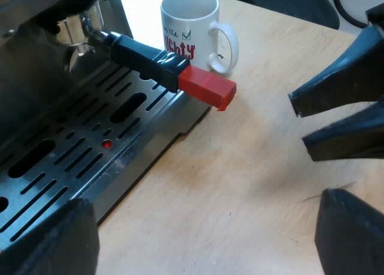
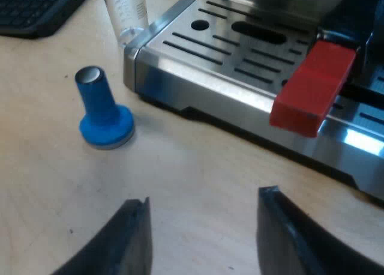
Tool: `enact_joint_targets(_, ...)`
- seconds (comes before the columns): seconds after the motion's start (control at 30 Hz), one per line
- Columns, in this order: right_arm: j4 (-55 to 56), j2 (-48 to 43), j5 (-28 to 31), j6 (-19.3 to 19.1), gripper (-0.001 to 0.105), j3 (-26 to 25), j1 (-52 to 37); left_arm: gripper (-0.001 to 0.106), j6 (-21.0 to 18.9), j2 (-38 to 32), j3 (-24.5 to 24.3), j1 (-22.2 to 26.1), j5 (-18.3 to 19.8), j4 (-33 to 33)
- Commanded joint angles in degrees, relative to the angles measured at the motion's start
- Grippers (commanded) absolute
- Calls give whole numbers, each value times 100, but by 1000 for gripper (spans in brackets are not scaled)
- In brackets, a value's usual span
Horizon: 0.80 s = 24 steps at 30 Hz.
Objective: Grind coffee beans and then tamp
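Jutting from the front of the espresso machine (image 1: 36, 65) over its slotted steel tray (image 1: 72, 161): holder (image 1: 75, 32), glossy dark handle (image 1: 144, 56), blocky red end (image 1: 207, 87) | left wrist view: white mug (image 1: 192, 29) near it | right wrist view: blue tamper (image 2: 102, 110) upright on wooden counter (image 2: 180, 179), clear measuring glass (image 2: 126, 11) near | left pincer: spread wide, right pincer: partly open, both empty

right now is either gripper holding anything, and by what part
Nothing is held: left gripper and right gripper are both open, apart from the red handle end.
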Motion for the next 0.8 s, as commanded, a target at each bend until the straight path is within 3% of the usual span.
enact_joint_targets(0.03, -225, 148, 299, -26, 40, -10, 7, 79, 34, -12, -5, -24, 33, -64)
enact_joint_targets(0.23, -399, 467, 417, -26, 37, -10, 7, 79, 34, -12, -5, -24, 33, -64)
enact_joint_targets(0.37, -407, 643, 498, -26, 23, -10, 7, 79, 34, -12, -5, -24, 33, -64)
enact_joint_targets(0.4, -431, 738, 560, -26, 15, -10, 7, 79, 34, -12, -5, -24, 33, -64)
enact_joint_targets(0.5, -568, 820, 619, -26, 8, -10, 7, 79, 34, -12, -5, -24, 33, -64)
enact_joint_targets(0.67, -861, 900, 1028, -15, 8, -10, -9, 79, 34, -12, -5, -24, 33, -52)
enact_joint_targets(0.8, -1021, 976, 1249, 328, 8, -10, -9, 79, 34, -12, -5, -24, 33, -21)
